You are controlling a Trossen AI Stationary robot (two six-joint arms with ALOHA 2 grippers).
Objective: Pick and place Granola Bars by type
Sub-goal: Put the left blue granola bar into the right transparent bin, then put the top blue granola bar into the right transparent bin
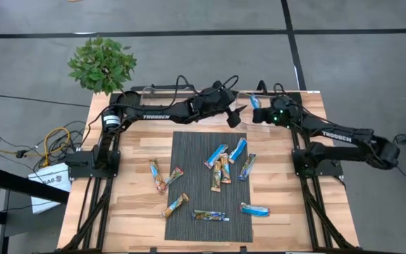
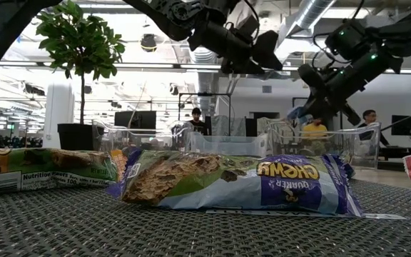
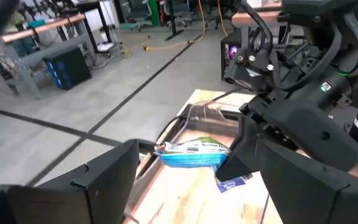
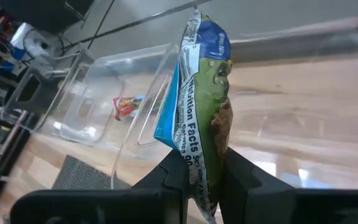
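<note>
My right gripper (image 1: 258,111) is shut on a blue and green granola bar (image 4: 202,87) above the table's far edge. My left gripper (image 1: 232,116) faces it from the left, open. In the left wrist view the same bar (image 3: 191,154) shows ahead of the two spread fingers (image 3: 110,177), apart from them. Several other granola bars lie flat on the dark mat (image 1: 189,144): a cluster (image 1: 224,166) at its middle right and single ones (image 1: 175,204) (image 1: 254,209) around it. One of them (image 2: 234,182) fills the front of the low view. My right gripper pinches the bar's near end (image 4: 199,169) between its two fingers, one on each flat face. The fingers come from the table's right, slanting a little down, and lie across the bar. The bar sticks out from between the fingertips, lifted clear of the table.
Clear plastic bins (image 4: 98,99) stand in a row along the far edge, one with a red-wrapped bar (image 4: 126,106) in it. A potted plant (image 1: 103,65) stands beyond the far left corner. People (image 2: 197,118) are in the room behind.
</note>
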